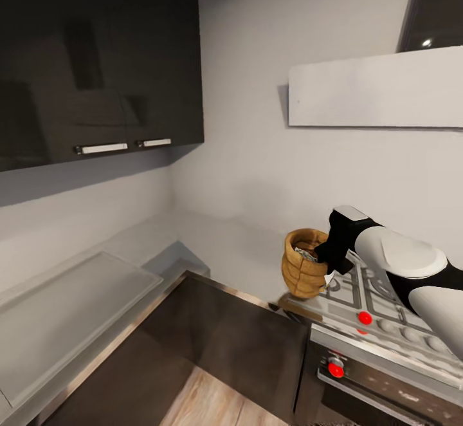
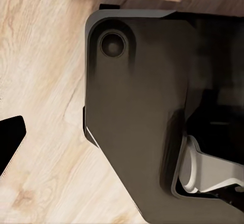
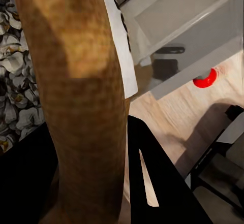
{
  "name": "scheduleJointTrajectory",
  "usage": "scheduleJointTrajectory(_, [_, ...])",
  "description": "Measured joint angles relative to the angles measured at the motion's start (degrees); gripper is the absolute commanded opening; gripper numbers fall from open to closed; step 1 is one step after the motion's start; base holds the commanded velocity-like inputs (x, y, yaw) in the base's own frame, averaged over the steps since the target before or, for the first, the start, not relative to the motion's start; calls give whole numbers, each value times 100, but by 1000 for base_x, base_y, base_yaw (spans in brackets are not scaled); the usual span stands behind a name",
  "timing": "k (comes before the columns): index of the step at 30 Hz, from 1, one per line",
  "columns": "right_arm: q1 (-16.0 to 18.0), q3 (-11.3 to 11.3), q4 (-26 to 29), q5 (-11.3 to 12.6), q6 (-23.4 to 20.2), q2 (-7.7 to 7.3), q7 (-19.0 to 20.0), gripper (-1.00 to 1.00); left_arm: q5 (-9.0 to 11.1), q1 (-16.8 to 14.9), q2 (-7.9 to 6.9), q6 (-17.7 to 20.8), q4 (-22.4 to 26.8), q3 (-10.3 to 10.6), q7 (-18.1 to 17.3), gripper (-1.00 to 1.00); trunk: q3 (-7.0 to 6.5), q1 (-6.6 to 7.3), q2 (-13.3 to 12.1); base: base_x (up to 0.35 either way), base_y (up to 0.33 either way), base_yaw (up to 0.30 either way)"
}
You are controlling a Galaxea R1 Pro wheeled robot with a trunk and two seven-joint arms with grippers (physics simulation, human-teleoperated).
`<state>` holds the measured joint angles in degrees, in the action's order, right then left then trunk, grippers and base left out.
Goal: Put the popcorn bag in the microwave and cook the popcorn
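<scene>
Item one, the popcorn bag: a tan-brown sack with creased, bulging sides, held in the air by my right gripper in front of the pale wall, above the corner where the grey countertop meets the steel gas hob. From the head camera I read its long axis as close to upright, mouth up and tipped slightly toward the arm, base hanging free just over the hob's near corner. Item two, the popcorn: pale grey-white bits visible inside the mouth; my right wrist camera shows the same mottled heap beside the rolled rim, which runs down that picture as a thick brown band. Item three, right gripper: clamped on the bag's rim at the side nearest the arm, one black finger on the outer face of the rim, the other dark against the inner side. Item four, left gripper: one black fingertip at the picture's edge over wooden floor, beside the robot's dark base; I cannot tell whether it is open or closed. Item five, surroundings: dark wall cabinets with two pale bar handles, red knobs on the hob front.
</scene>
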<state>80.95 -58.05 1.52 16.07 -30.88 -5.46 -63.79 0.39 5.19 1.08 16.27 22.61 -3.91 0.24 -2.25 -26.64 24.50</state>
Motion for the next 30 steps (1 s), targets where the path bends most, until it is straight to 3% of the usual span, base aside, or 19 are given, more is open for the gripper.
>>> scheduleJointTrajectory(14, [0, 8, 0, -5, 3, -48, 0, -100, 0, 0, 0, 0, 0, 0, 0, 100, -46, 0, 0, 0, 0, -279])
scheduleJointTrajectory(30, [0, 8, 0, 0, -1, -121, 0, -100, 0, 0, 0, 0, 0, 0, 0, 100, -8, 0, -1, 0, 0, -291])
